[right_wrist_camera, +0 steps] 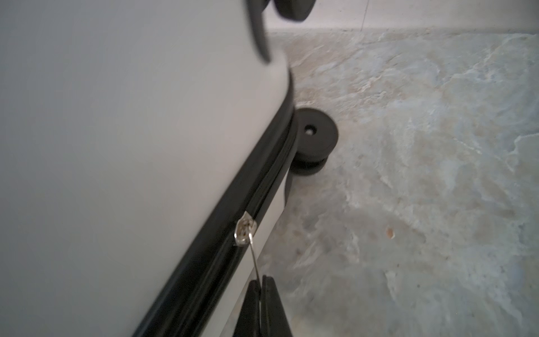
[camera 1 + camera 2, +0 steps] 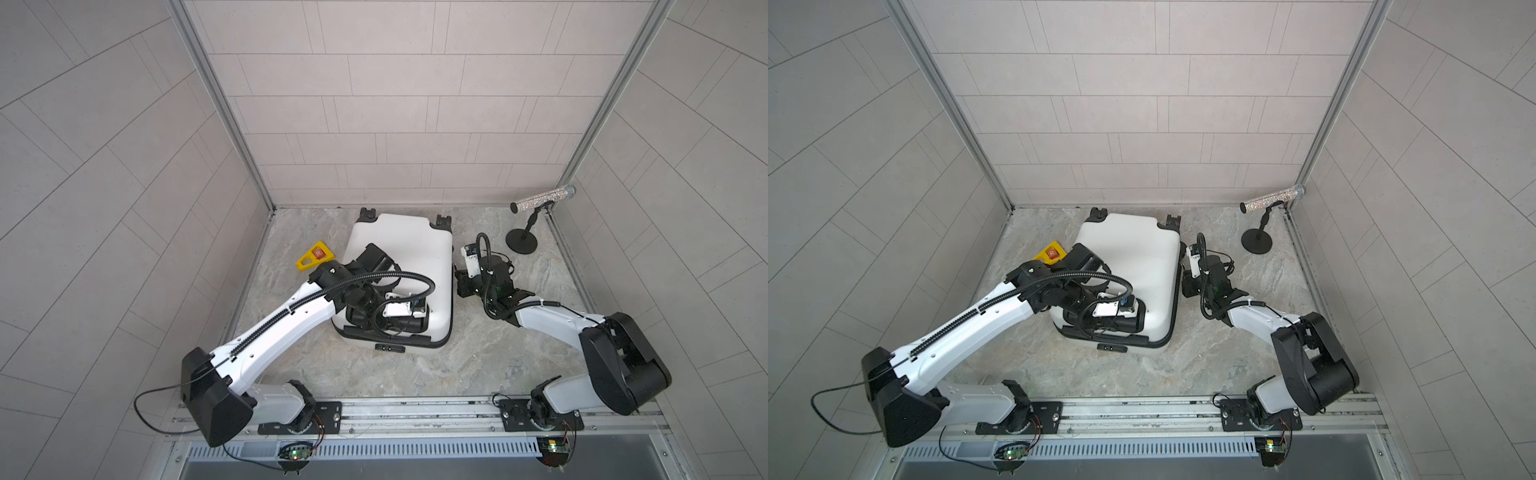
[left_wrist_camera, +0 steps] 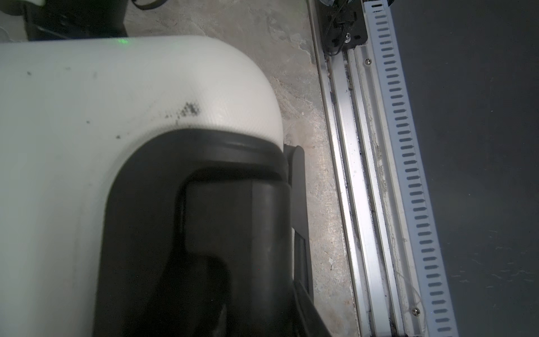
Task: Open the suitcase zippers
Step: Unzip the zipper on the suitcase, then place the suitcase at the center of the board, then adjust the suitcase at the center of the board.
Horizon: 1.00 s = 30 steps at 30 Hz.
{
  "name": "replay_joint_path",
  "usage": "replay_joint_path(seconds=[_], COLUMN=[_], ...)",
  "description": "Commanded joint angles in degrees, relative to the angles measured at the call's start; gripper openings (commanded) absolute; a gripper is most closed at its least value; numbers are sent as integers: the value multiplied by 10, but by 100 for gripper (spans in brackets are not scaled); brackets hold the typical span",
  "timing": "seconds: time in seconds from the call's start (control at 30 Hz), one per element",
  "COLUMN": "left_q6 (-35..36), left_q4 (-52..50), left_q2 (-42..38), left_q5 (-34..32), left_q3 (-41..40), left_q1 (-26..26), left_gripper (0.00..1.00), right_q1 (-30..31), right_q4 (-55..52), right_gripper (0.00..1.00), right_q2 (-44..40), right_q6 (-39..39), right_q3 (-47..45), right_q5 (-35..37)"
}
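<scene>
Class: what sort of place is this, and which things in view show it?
Probably a robot test booth rather than a real room: tiled wall panels set in metal framing, a stone-look floor, and the left arm and right arm mounted on a rail.

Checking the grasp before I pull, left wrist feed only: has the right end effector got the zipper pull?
Observer: Can't tell from that feed. The right wrist view shows the right end effector shut on the thin metal zipper pull.
Operator: Where's the slider?
Observer: The silver slider sits on the black seam band, with a wheel further along.
Operator: Anything near the case?
Observer: In both top views a yellow wedge lies beside the suitcase.
</scene>
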Motion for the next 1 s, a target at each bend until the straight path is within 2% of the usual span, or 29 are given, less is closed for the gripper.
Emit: replay_joint_path(seconds=[0.0, 0.07, 0.17, 0.27, 0.37, 0.4, 0.5, 0.57, 0.7, 0.8, 0.87, 0.97], left_q6=[27, 21, 9, -15, -46, -63, -107, -138, -232, -323, -373, -452], left_q4=[0, 9, 27, 53, 76, 85, 96, 101, 126, 140, 131, 116], left_q2=[-40, -45, -51, -60, -71, -76, -85, -90, -103, -105, -95, -76], left_q5=[38, 23, -5, -24, -31, -37, -56, -76, -158, -244, -274, -307], left_q3=[5, 0, -11, -24, -28, -28, -22, -15, -8, 6, 26, 47], left_q1=[-12, -12, -11, -11, -11, -10, -10, -8, 4, 32, 59, 104], left_gripper=[0, 0, 7, 21, 37, 46, 64, 68, 74, 87, 90, 92], right_q1=[-25, -29, -33, -34, -34, -34, -34, -34, -33, -26, -8, 46], right_q4=[77, 66, 70, 74, 61, 53, 10, -36, -151, -201, -225, -267], right_gripper=[0, 0, 0, 3, 29, 36, 48, 52, 60, 65, 66, 69], right_q2=[36, 47, 40, 22, -10, -26, -82, -126, -211, -261, -296, -347], right_q6=[-11, -25, -36, -38, -36, -35, -24, -9, 50, 136, 186, 231], right_q3=[56, 66, 54, 31, 8, -1, -18, -22, -8, -6, -12, -25], right_q5=[-7, -19, -33, -52, -58, -57, -51, -51, -76, -132, -153, -141])
